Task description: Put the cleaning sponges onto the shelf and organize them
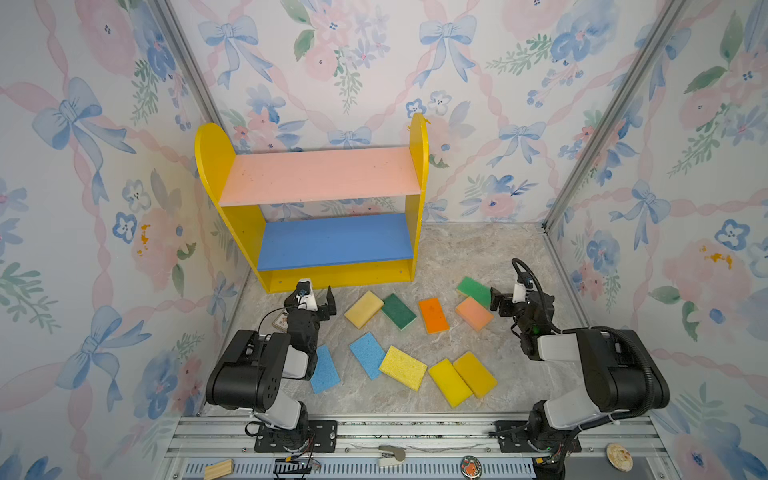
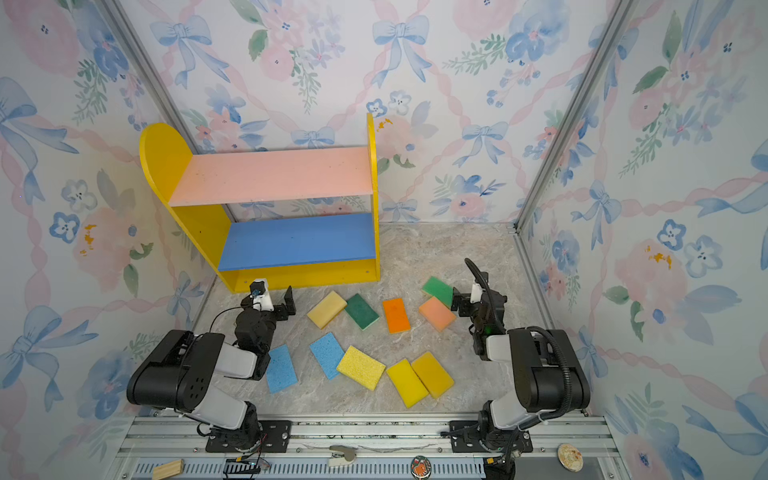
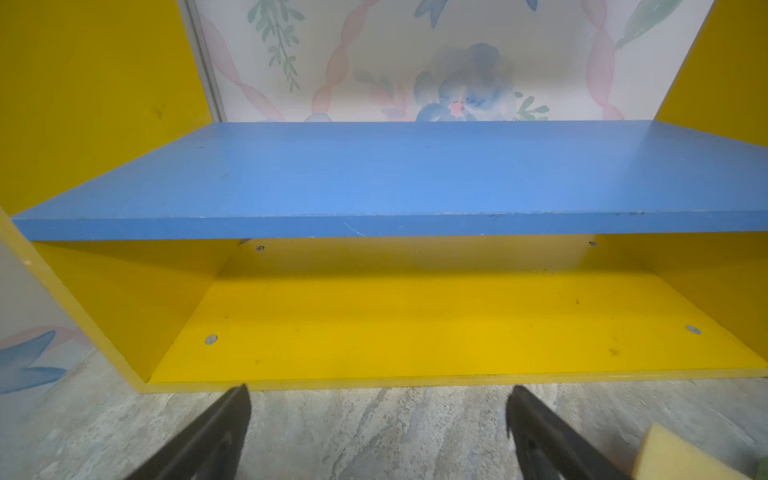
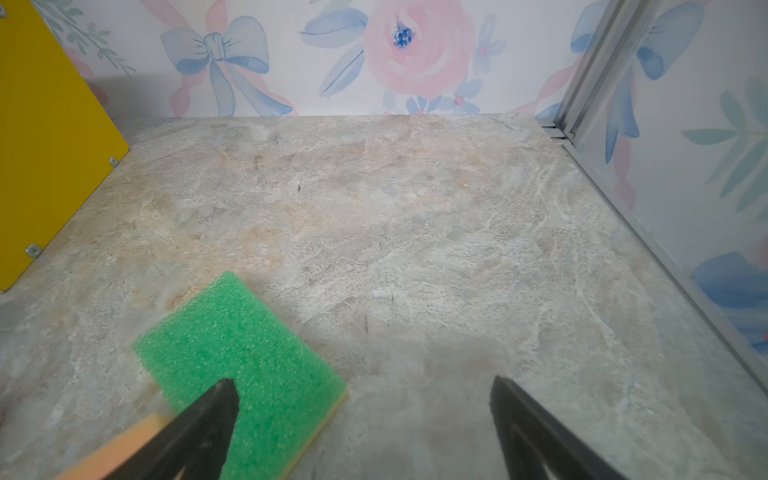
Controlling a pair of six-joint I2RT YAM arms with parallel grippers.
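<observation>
Sponges [image 1: 402, 368]: flat porous foam rectangles, scattered on marbled table [image 1: 457, 253]; blue sponge [image 1: 326, 374] beside left arm. Left gripper [image 3: 378, 390] wide. Right gripper [image 4: 362, 381] wide, one finger over green sponge [image 4: 237, 345]. Shelf [image 1: 320, 180]: smooth painted boards, rounded sides, behind.

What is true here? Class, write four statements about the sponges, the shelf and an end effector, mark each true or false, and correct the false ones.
1. The shelf has a bare pink board and a bare blue board. True.
2. The left end effector is shut on a sponge. False: it is open, holding nothing.
3. The orange sponge lies between the dark green sponge and the peach sponge. True.
4. Three light blue sponges are in view. False: only two light blue sponges.
</observation>
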